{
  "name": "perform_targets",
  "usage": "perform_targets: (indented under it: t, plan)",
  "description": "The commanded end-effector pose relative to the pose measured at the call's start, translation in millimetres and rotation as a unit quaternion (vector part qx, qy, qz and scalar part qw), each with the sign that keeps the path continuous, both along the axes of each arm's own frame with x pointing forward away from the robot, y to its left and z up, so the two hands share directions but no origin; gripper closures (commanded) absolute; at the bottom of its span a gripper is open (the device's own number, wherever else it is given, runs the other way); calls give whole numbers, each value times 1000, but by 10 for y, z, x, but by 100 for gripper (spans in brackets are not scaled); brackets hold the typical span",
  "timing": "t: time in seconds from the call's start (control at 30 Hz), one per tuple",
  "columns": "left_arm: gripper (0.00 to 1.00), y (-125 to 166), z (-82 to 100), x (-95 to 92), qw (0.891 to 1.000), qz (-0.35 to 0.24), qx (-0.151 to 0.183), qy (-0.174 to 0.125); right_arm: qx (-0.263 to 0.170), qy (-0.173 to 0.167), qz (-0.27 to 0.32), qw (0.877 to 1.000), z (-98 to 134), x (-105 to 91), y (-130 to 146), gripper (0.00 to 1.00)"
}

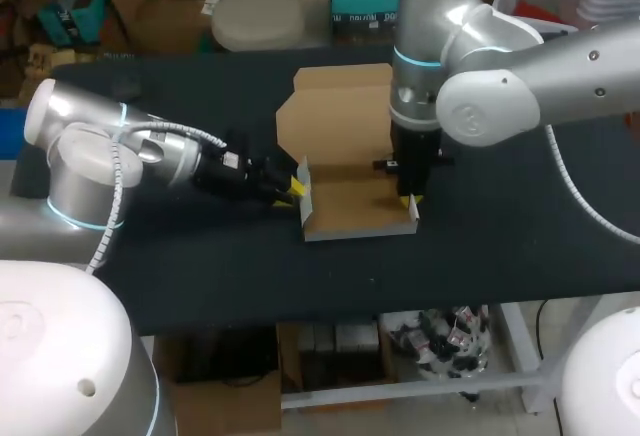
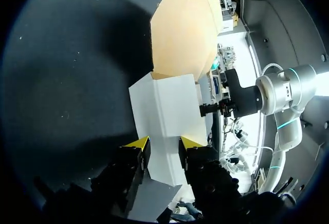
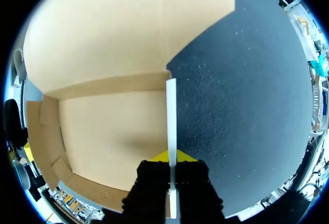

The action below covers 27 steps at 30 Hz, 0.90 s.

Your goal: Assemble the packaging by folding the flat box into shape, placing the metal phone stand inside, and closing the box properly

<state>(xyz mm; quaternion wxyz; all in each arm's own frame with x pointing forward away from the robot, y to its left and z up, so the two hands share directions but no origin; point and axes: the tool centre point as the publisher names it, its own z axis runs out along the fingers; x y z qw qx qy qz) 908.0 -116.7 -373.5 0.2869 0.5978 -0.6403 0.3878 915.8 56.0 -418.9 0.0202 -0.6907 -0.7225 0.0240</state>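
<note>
Box sits mid-table, half formed, lid flat at 12 o'clock. My right gripper clamps the 3 o'clock wall, likely holding it upright. My left gripper meets the 9 o'clock wall; I cannot tell if it grips.

- The box sat near the middle of the table.
- Its lid flap lay flat on the table, behind the walled part.
- The left gripper was against the outside of the box's left wall.
- The right gripper stood above the right wall, one finger inside it and one outside.
</note>
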Motion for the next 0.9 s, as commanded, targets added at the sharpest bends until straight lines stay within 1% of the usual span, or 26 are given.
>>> perform_targets:
  t: [0.03,0.2,0.23,0.33,0.43,0.53,0.67,0.9]
  plan:
    - [61,-69,35,-12,1000,12,25,-2,-2,1,0,1000,8,5,12,100]
    - [60,-78,29,16,998,27,50,-4,-2,1,0,1000,8,5,12,100]
    - [60,-79,27,22,998,27,51,-3,-2,1,0,1000,8,5,12,100]
    - [60,-79,22,45,997,33,68,1,-2,1,0,1000,8,5,12,100]
    - [59,-97,10,68,995,43,95,3,-2,1,0,1000,8,5,12,100]
    - [58,-106,7,79,993,49,111,2,-2,1,0,1000,8,5,12,100]
    - [56,-112,9,90,991,52,124,2,-2,1,0,1000,8,5,12,100]
    - [56,-109,28,101,988,61,143,-2,-2,1,0,1000,8,5,12,100]
